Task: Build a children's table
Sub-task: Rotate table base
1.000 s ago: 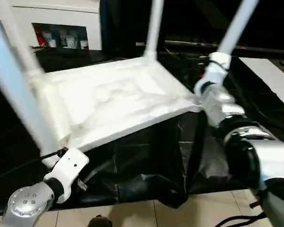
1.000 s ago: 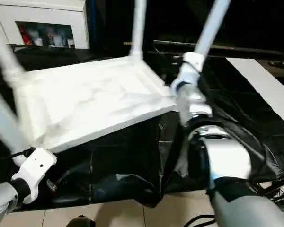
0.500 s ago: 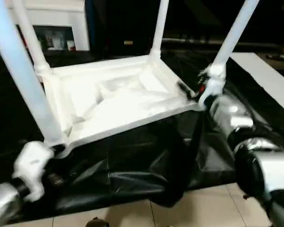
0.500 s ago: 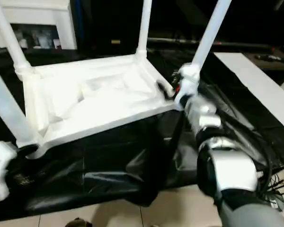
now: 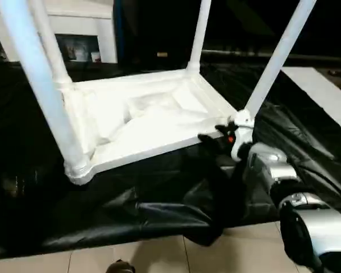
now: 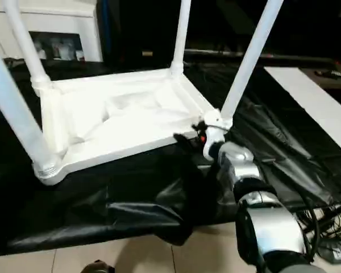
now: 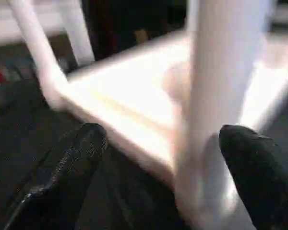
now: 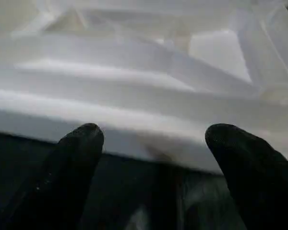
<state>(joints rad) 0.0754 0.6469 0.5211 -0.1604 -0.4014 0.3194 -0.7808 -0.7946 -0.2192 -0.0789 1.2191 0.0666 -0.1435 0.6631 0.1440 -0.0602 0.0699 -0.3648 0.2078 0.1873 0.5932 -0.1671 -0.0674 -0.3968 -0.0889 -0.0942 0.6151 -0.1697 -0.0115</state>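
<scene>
Lying just before right gripper [image 8: 151,158]: upturned tabletop [image 5: 142,122].

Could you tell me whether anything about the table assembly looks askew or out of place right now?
Nothing stands out. The tabletop lies upside down on the black-draped work table, with all four legs standing up from its corner sockets. None looks bent or loose, though the legs' upper ends run out of view.
</scene>
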